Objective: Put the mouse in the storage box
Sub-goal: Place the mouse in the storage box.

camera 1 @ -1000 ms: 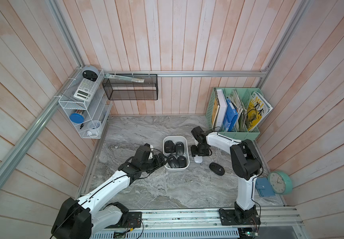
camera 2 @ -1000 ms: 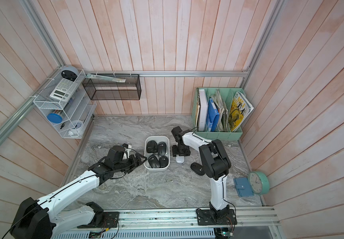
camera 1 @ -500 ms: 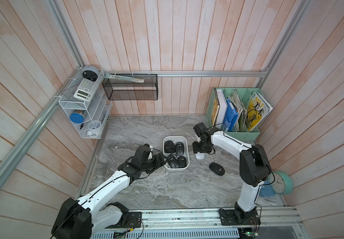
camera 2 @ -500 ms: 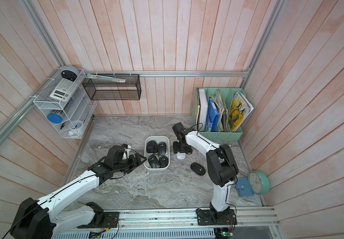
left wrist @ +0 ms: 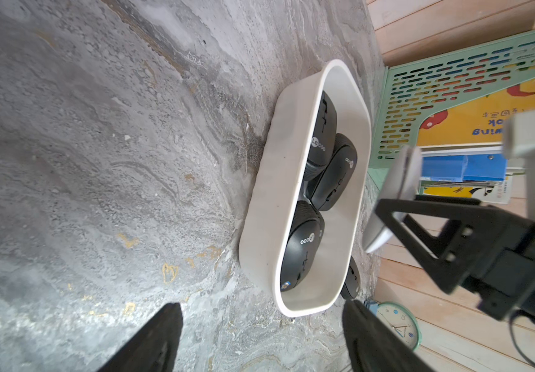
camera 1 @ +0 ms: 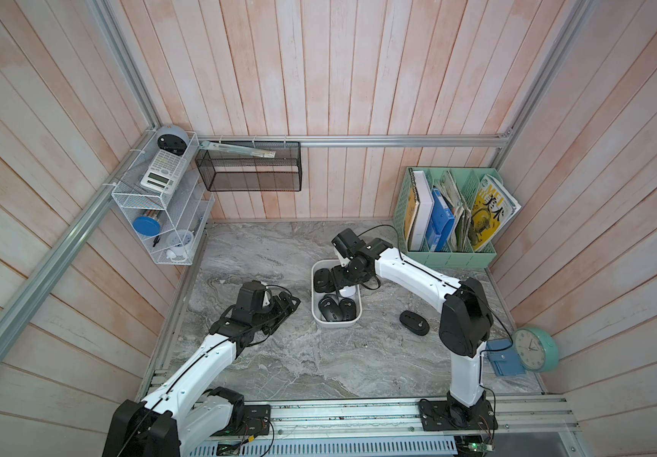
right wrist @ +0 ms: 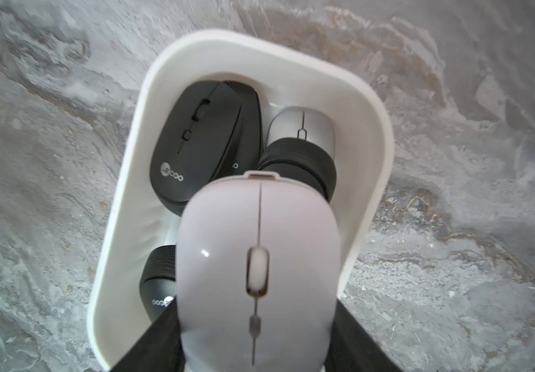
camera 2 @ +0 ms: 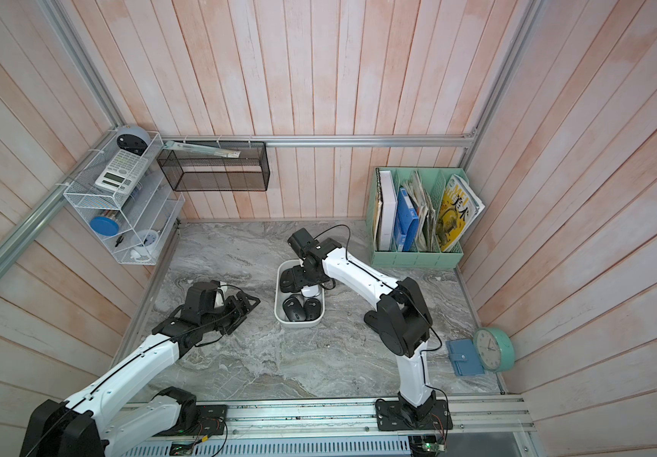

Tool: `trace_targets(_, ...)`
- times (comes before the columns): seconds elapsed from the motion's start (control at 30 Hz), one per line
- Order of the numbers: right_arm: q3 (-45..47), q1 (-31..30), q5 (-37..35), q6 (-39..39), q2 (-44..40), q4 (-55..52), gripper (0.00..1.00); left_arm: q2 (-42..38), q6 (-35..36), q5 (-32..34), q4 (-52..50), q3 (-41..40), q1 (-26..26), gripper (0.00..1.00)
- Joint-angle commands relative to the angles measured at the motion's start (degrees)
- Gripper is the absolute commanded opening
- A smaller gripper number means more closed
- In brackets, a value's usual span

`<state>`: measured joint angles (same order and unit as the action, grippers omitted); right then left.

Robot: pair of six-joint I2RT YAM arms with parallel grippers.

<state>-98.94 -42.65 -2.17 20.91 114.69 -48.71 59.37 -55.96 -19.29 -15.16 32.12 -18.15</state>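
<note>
The white storage box sits mid-table and holds several black mice plus a grey one. My right gripper hangs just over the box, shut on a white mouse gripped by its sides. Another black mouse lies on the table right of the box. My left gripper is open and empty, low over the table left of the box.
A mint-green file organizer stands at the back right. A black mesh basket and a white wire shelf hang on the walls. A teal clock and a blue wallet lie at the right edge.
My right gripper has carried the white mouse leftward from the table beside the box to a spot over the box. The left arm has moved a little left, away from the box.
</note>
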Motion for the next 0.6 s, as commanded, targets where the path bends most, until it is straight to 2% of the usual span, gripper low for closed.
trace_targets(0.0,0.01,-0.24,0.71,-0.38,1.56,-1.71,0.62,-1.28,-0.46,-1.1,0.87,-1.33,0.46,0.84)
trace_targets(0.57,0.75,-0.38,1.99,-0.82,7.36,-0.99,0.66,0.17,-1.08,-2.16,4.29,-3.29,0.75,0.84)
